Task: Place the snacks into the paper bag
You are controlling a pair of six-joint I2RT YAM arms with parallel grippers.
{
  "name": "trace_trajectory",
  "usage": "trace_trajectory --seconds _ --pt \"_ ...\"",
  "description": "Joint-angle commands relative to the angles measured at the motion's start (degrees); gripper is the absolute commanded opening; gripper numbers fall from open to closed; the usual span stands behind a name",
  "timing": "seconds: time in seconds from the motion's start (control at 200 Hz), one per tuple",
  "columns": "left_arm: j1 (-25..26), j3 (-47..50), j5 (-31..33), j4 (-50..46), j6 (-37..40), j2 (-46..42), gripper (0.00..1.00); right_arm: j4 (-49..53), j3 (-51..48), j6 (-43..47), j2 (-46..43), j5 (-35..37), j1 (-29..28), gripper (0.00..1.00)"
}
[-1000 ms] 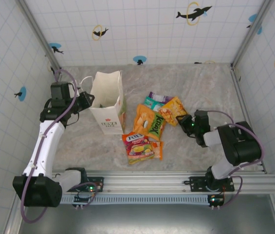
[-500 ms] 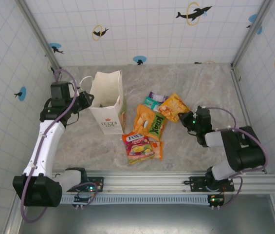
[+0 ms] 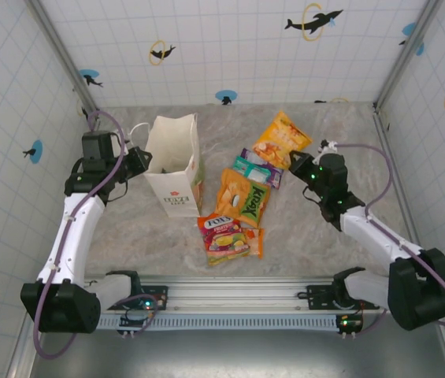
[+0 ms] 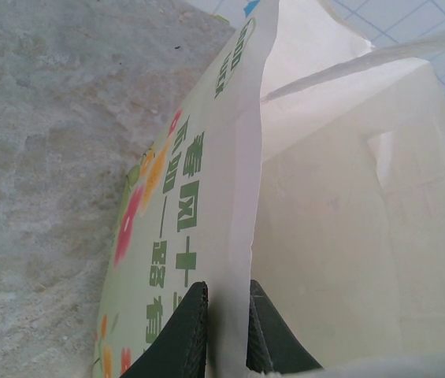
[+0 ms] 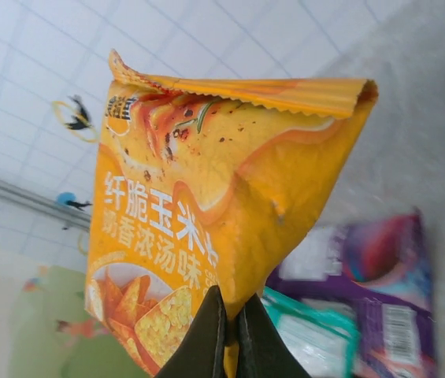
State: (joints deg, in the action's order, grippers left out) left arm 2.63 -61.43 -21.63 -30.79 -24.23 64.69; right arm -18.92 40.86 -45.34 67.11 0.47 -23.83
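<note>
The cream paper bag (image 3: 173, 165) stands upright at the left, mouth open upward. My left gripper (image 3: 140, 162) is shut on its left rim, the paper wall (image 4: 230, 236) pinched between the fingers (image 4: 183, 331). My right gripper (image 3: 299, 168) is shut on a yellow-orange corn-chip packet (image 3: 281, 138), lifted off the table; the packet (image 5: 206, 220) hangs above the purple and teal packets (image 5: 364, 299). On the table lie a teal packet (image 3: 254, 168), an orange packet (image 3: 234, 191), a purple packet (image 3: 255, 203) and the red FOX'S packet (image 3: 224, 236).
Grey marble tabletop (image 3: 332, 236) with tiled walls on three sides. A metal rail (image 3: 269, 295) runs along the near edge by the arm bases. An orange packet edge (image 3: 255, 242) sticks out beside the FOX'S packet.
My right gripper has lifted the yellow-orange packet off the table and carried it up and toward the back. The left gripper and bag have stayed still.
</note>
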Motion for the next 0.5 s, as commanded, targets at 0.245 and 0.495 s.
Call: trace_trajectory --seconds 0.245,0.495 --pt "0.4 -1.7 -0.5 0.3 0.8 0.0 0.17 3.5 28.4 22.8 7.1 11.1 -17.0 0.00" --pt "0.4 -1.9 -1.0 0.2 1.1 0.2 0.17 3.5 41.3 35.8 15.1 12.8 -27.4 0.00"
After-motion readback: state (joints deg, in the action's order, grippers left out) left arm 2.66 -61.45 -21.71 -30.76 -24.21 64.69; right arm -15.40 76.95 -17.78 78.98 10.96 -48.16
